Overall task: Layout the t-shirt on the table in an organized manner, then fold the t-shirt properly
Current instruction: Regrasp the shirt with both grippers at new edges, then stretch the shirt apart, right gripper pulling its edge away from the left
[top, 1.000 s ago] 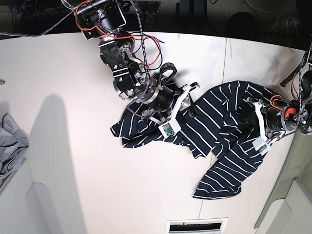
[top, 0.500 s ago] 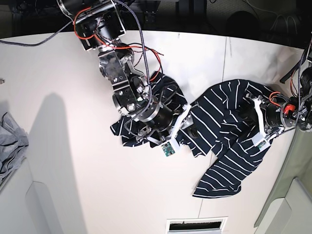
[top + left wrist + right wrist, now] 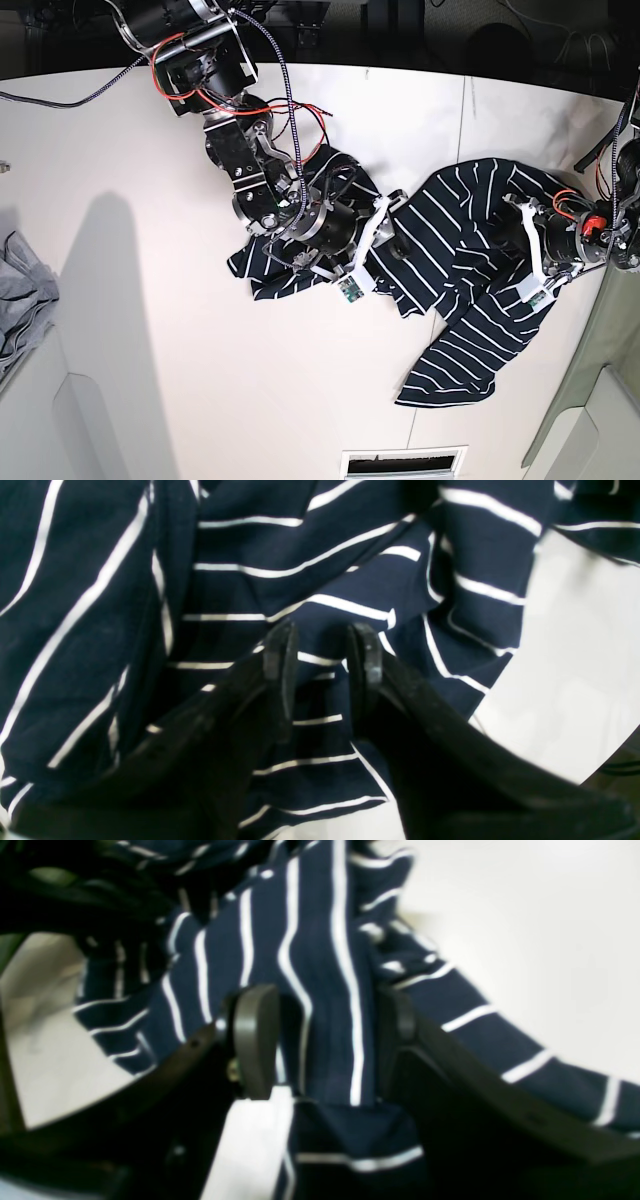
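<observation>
The broad white tabletop (image 3: 130, 330) carries the dark navy, white-striped soft t-shirt (image 3: 470, 300), rumpled from centre toward four o'clock. In the left wrist view, the left hand (image 3: 322, 645) has fabric between its part-closed fingers; whether it pinches, I cannot tell. In the right wrist view, the right hand (image 3: 320, 1035) brackets a striped fold, grip likewise unclear. Limp cloth could slip and bunch.

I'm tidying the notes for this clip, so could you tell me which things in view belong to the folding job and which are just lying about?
Part of the job:
- t-shirt
- table

Just lying about:
- grey cloth at the table's edge
</observation>
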`<control>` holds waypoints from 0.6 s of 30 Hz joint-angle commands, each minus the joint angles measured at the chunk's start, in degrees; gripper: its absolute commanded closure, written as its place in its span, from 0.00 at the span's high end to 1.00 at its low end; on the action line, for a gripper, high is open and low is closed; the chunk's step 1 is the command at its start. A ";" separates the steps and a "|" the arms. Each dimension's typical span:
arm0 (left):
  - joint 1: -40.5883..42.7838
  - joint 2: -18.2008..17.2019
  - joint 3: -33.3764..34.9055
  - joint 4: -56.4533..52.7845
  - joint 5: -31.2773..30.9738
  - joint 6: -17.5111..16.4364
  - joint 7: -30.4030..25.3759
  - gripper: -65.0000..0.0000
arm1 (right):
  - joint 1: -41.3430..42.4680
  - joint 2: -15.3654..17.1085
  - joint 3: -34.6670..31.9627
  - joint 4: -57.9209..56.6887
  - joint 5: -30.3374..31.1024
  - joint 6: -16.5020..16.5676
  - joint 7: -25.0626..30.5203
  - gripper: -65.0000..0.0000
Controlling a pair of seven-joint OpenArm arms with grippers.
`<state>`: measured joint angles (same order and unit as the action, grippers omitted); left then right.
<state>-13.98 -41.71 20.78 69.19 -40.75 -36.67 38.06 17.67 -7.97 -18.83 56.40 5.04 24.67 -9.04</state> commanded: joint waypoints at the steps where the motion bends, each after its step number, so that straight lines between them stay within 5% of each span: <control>1: -1.25 -0.98 -0.66 0.61 -0.55 -0.02 -1.01 0.30 | 0.98 -0.74 -0.07 1.25 1.49 0.83 1.51 0.43; 4: -1.25 -0.98 -0.66 0.61 -0.55 -0.02 -1.03 0.30 | 0.33 -0.74 -0.11 1.22 1.57 0.63 1.33 0.38; 8: -1.25 -0.98 -0.66 0.61 -0.55 -0.02 -1.14 0.30 | -0.28 -0.74 -0.35 1.22 1.64 0.81 1.36 0.00; 15: -1.42 -1.03 -1.40 0.61 -0.46 -0.02 -1.84 0.30 | -0.61 -0.74 -0.79 1.29 4.31 7.93 0.90 0.00; 18: -1.40 -1.36 -4.42 0.61 -0.48 -2.05 -1.60 0.30 | -3.45 -0.74 -2.01 4.31 9.01 8.35 -3.93 0.00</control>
<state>-13.98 -41.67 16.99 69.19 -40.49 -38.15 37.34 13.63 -7.92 -20.64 59.86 13.17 31.97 -14.33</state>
